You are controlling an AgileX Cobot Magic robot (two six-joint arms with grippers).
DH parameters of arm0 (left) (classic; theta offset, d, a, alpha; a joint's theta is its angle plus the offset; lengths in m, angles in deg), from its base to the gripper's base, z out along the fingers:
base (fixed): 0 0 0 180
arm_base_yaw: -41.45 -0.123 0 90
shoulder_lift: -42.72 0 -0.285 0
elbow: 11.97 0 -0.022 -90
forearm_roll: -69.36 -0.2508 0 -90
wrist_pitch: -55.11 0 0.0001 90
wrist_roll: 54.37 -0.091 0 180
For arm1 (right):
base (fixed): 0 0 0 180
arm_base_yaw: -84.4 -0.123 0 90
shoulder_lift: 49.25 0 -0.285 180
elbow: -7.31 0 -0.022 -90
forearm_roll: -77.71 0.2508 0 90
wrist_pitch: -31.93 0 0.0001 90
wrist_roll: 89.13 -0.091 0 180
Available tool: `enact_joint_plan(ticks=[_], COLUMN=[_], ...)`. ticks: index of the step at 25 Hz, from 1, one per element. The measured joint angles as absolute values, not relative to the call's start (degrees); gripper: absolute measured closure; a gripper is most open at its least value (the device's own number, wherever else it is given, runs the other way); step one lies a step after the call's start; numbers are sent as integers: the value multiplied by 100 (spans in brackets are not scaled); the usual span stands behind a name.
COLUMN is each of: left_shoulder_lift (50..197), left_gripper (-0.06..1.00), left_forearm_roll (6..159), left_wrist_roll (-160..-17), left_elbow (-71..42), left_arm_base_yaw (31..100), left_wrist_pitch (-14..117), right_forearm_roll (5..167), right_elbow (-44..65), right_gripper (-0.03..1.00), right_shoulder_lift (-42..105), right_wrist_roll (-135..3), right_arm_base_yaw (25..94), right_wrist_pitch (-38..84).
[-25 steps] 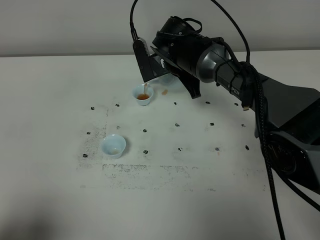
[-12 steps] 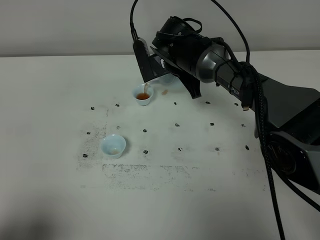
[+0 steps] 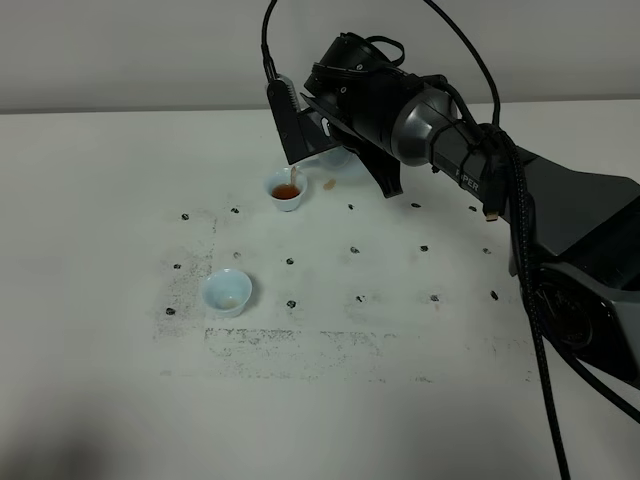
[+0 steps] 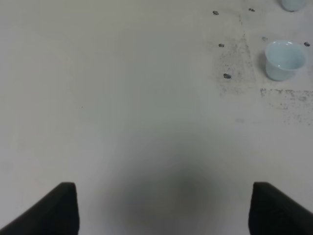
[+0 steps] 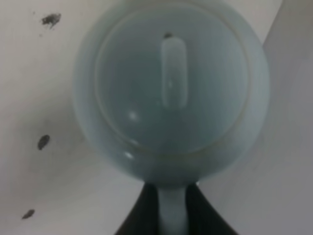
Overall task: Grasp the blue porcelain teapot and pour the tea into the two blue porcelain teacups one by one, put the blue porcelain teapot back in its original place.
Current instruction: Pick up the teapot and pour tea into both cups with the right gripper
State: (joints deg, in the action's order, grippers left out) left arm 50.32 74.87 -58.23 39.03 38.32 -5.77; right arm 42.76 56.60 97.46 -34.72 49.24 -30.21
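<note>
Right wrist view has your right end effector (image 5: 172, 215) clamped on the teapot (image 5: 171, 93) handle, tipping it so the spout hangs over the far cup (image 3: 275, 187), already holding tea (image 3: 288, 193), while the near cup (image 3: 227, 291) sits empty on the desk (image 3: 100, 200).

Pale-blue teapot (image 5: 171, 93), lid on, is pouring brown tea (image 3: 287, 192) into far teacup (image 3: 286, 204); near teacup (image 3: 227, 291) is sitting upright, well apart.
</note>
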Motion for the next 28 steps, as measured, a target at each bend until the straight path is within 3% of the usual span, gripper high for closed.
enact_joint_plan(ticks=[28], left_shoulder_lift=[5032], left_gripper=[26], left_forearm_roll=[7487], left_wrist_roll=[-5813], left_elbow=[3903], left_arm_base_yaw=[3832], left_wrist_pitch=[-577], right_forearm_roll=[4170], right_elbow=[5660], right_gripper=[92], right_shoulder_lift=[9746], right_wrist_roll=[-3522], right_arm_base_yaw=[4876], right_wrist_pitch=[-3068])
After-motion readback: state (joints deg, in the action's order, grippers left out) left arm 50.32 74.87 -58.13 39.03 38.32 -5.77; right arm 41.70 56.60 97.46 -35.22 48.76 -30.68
